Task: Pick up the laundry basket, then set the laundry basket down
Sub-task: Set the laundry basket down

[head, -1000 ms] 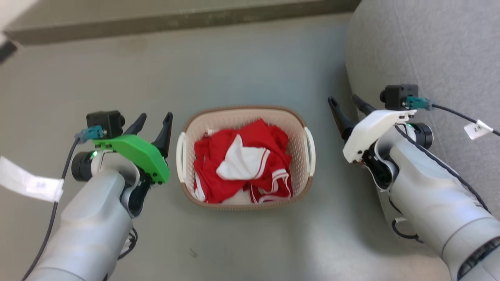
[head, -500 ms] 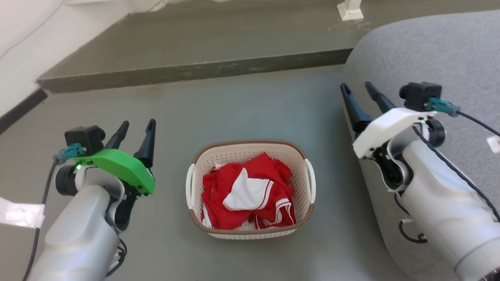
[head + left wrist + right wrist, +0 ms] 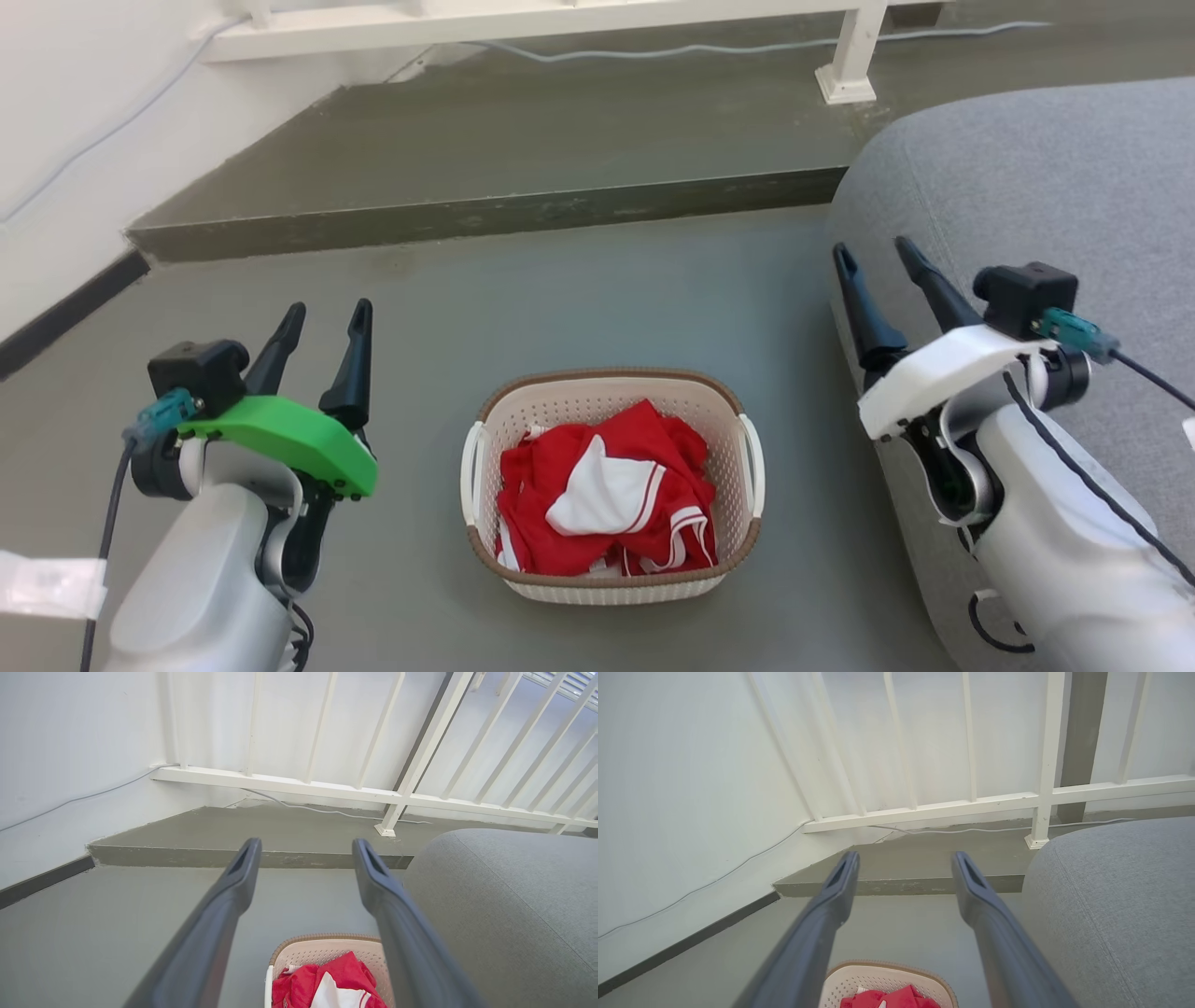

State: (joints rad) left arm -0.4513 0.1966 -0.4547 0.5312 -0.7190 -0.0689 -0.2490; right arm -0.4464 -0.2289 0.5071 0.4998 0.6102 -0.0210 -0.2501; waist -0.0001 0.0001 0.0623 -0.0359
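Note:
The laundry basket (image 3: pixel 611 579) stands on the grey floor between my arms, cream with a brown rim and white side handles, and holds red and white clothes (image 3: pixel 607 490). Its far rim also shows in the left wrist view (image 3: pixel 322 939) and in the right wrist view (image 3: pixel 887 967). My left gripper (image 3: pixel 327 322) hangs open to the basket's left, well apart from the handle. My right gripper (image 3: pixel 873 257) is open to the right, over the edge of the grey sofa, holding nothing.
A grey sofa (image 3: pixel 1027 187) fills the right side, close to the basket. A raised concrete step (image 3: pixel 485 215) runs across behind, with a white railing (image 3: pixel 845 56) and a cable on it. A white wall (image 3: pixel 56 140) closes the left.
The head camera has tilted up, so the basket sits lower in the picture and the step and railing have come in. Both grippers stay open and have drawn away from the basket's handles.

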